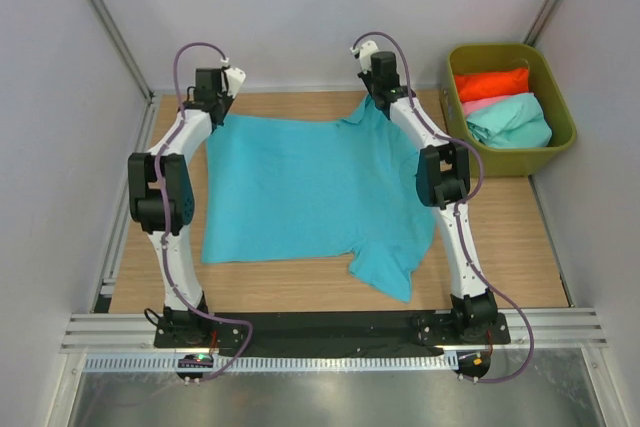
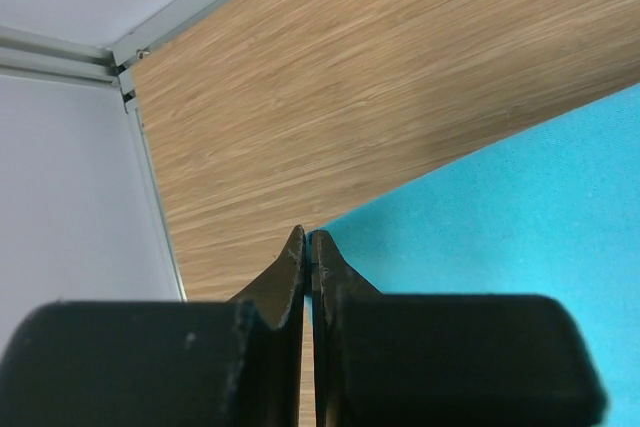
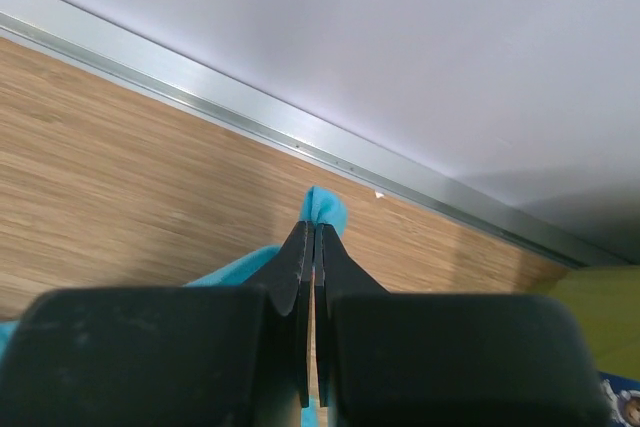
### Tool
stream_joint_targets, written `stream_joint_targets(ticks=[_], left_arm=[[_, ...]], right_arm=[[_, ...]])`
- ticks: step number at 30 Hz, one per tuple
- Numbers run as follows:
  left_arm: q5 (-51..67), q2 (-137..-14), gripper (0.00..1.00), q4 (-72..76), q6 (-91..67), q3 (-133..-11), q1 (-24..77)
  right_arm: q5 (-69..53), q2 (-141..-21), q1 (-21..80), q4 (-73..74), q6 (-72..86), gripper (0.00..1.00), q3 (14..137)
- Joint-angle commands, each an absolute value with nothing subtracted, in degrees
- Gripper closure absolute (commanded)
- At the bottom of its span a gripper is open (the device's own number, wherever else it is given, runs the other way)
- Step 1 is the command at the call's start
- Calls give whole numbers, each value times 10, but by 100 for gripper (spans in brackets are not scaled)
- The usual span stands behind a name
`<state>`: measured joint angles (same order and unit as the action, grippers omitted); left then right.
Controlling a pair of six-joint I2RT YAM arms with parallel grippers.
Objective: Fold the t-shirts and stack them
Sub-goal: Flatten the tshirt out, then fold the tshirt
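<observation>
Two end effectors (image 2: pixel 308 236) (image 3: pixel 313 227) (closed) on t-shirt (image 1: pixel 300 187)

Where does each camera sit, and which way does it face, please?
Top external: above and behind the bases, looking down on the table, turquoise t-shirt and both arms.
Left wrist: on that wrist, looking along the shut left claw at a shirt corner.
Right wrist: likewise, along the right claw pinching a corner, toward the back wall.
Shared: the shirt.
</observation>
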<state>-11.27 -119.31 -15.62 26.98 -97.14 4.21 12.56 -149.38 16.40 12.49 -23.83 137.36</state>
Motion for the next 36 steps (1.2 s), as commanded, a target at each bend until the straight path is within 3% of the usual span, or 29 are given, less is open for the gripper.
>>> stream_joint_targets(ticks=[1,22,36], left_arm=[[-131,-1147,100,-127,268,-969,29],[-127,-1121,100,-139,265,-955,26],[-118,-1083,100,-141,266,-918,26]], right_arm=[[91,-1487,168,76,-221,99,1406],[80,-1476,178,95,-217,99,1399],[63,-1300,169,84,-214,99,1215]])
